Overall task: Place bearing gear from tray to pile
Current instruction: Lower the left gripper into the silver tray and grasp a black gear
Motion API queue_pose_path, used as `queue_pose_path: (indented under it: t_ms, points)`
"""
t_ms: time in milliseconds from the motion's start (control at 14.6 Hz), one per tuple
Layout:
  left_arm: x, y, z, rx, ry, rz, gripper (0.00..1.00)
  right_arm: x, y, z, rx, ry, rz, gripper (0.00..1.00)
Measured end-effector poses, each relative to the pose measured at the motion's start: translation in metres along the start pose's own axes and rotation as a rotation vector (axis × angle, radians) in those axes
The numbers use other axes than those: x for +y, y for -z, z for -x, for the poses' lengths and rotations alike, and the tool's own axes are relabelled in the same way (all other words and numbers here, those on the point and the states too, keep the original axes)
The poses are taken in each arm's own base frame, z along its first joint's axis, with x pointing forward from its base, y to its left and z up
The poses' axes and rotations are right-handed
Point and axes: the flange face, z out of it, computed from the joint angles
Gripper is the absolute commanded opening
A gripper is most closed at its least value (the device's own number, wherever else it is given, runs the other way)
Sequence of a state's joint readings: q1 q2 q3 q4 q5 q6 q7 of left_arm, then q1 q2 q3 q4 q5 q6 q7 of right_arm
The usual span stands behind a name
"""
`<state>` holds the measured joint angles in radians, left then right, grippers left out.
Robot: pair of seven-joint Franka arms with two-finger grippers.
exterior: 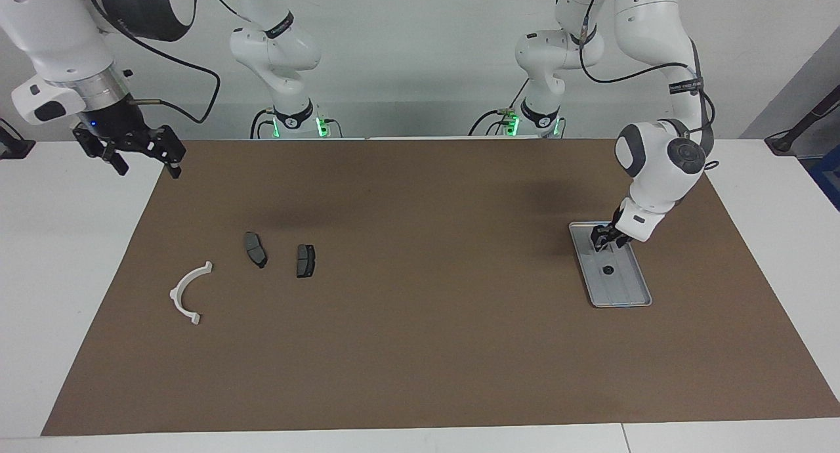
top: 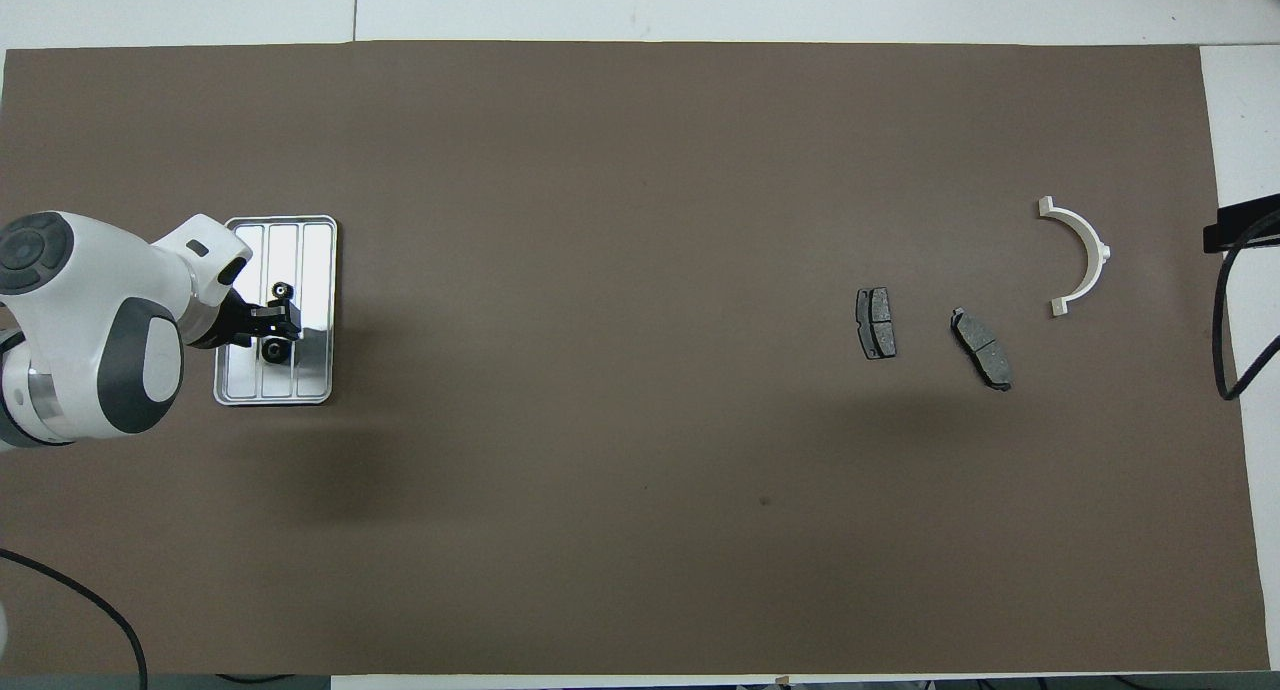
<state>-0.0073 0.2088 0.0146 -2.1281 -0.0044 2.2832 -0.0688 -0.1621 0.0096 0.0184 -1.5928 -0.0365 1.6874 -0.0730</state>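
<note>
The silver ribbed tray (exterior: 630, 289) (top: 315, 260) lies toward the left arm's end of the table. My left gripper (exterior: 609, 245) (top: 272, 335) reaches down into it, fingers part open around a small dark round bearing gear (top: 272, 348). Another small dark bearing gear (exterior: 608, 270) (top: 283, 290) lies loose in the tray, farther from the robots. The pile sits toward the right arm's end: a white half-ring bracket (exterior: 176, 290) (top: 1098, 250) and two dark brake pads (exterior: 255, 249) (exterior: 305, 260) (top: 875, 323) (top: 982, 348). My right gripper (exterior: 149, 171) waits open, raised over the mat's corner.
A brown mat (exterior: 420, 348) (top: 600, 470) covers most of the white table. Between the tray and the pile lies a wide stretch of bare mat. A black cable (top: 1225, 350) hangs at the right arm's end.
</note>
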Motion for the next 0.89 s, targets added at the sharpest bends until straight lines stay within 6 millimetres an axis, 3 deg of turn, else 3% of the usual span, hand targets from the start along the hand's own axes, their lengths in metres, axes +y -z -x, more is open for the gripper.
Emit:
queue_pose_path:
  t_ms: [343, 893]
  points:
    - [0.0002, -0.0051, 0.0027, -0.02, -0.001, -0.001, 0.6, -0.0018, 0.0076, -0.0077, 0.068, -0.001, -0.013, 1.0]
    - [0.0, -0.0104, 0.0072, -0.043, -0.001, -0.003, 0.57, -0.0022, 0.0066, -0.0013, 0.019, -0.002, -0.017, 1.0]
